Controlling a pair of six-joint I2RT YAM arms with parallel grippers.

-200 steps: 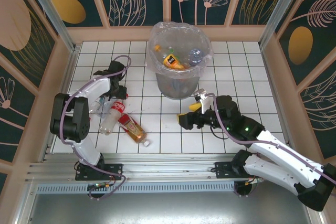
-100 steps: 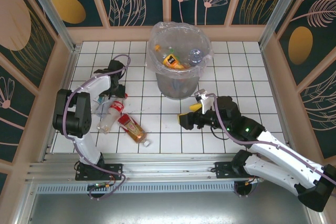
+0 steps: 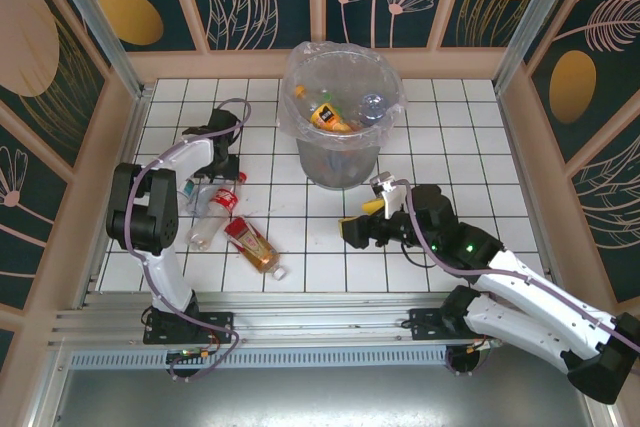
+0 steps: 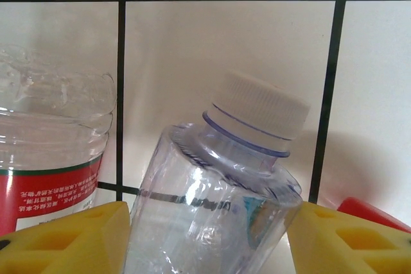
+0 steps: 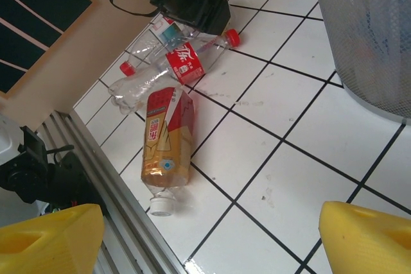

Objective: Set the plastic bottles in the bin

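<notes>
A clear plastic bottle (image 4: 212, 210) with a white cap lies on the tiles, and my left gripper (image 4: 209, 235) is part open around it, one yellow pad (image 4: 64, 239) at each side of its shoulder. From above, the left gripper (image 3: 205, 175) is left of the bin (image 3: 340, 162), over that bottle (image 3: 188, 190). A red-labelled bottle (image 3: 218, 207) lies beside it, and a brown-and-red bottle (image 3: 252, 245) lies nearer the front. My right gripper (image 3: 365, 219) hangs open and holds nothing below the bin, which has several bottles (image 3: 330, 115) inside.
The right wrist view has the brown-and-red bottle (image 5: 167, 145) ahead on the tiles, the red-labelled one (image 5: 173, 62) behind it, the bin's mesh wall (image 5: 366, 30) at the upper right and a metal rail (image 5: 122, 197) along the floor's near edge. Wooden walls (image 3: 125, 107) enclose the floor.
The left gripper's jaws have closed in on the clear bottle, and its arm has shifted slightly. The red-labelled bottle has turned a little. The right arm has stayed still.
</notes>
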